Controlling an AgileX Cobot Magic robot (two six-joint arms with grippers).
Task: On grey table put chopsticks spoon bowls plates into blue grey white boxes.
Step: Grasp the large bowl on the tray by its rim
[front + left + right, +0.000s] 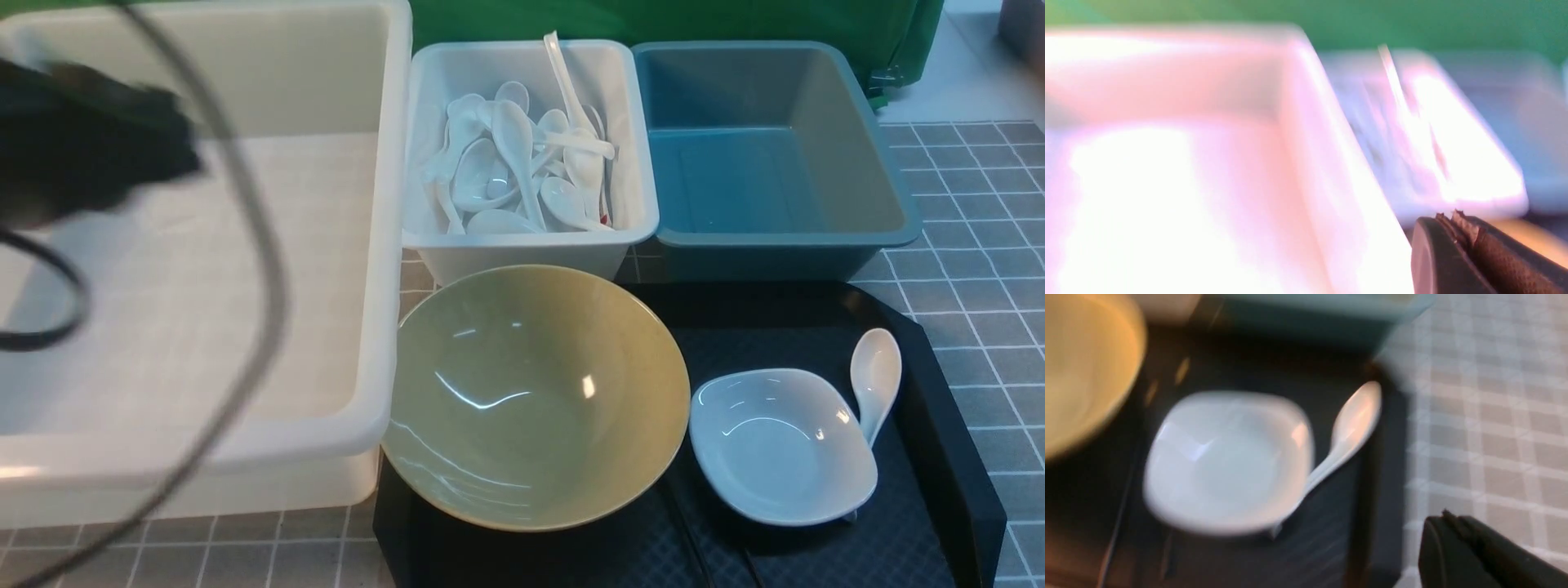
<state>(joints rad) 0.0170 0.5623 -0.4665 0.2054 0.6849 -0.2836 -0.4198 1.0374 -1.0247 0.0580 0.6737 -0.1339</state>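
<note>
The yellow-green bowl [535,396] sits on the black tray, in front of the small white box [531,238]. To its right on the tray lies the white plate [780,445], with the white spoon [875,376] leaning against its far right edge. The big white box [392,245] stands at the left and the blue-grey box [784,237] at the back right. My left gripper [1449,218] is shut on nothing, over the big white box [1310,122]. My right gripper [1447,516] is shut and empty, over the grey table [1486,416] beside the plate [1229,461] and spoon [1351,424]. The chopsticks lie on the tray between the bowl and the plate.
The small white box holds several white spoons [522,163]. The black tray [939,457] has a raised rim next to the grey table [980,245]. My blurred left arm [82,147] and its cables [261,269] hang over the big white box. A green cloth [653,20] lies behind the boxes.
</note>
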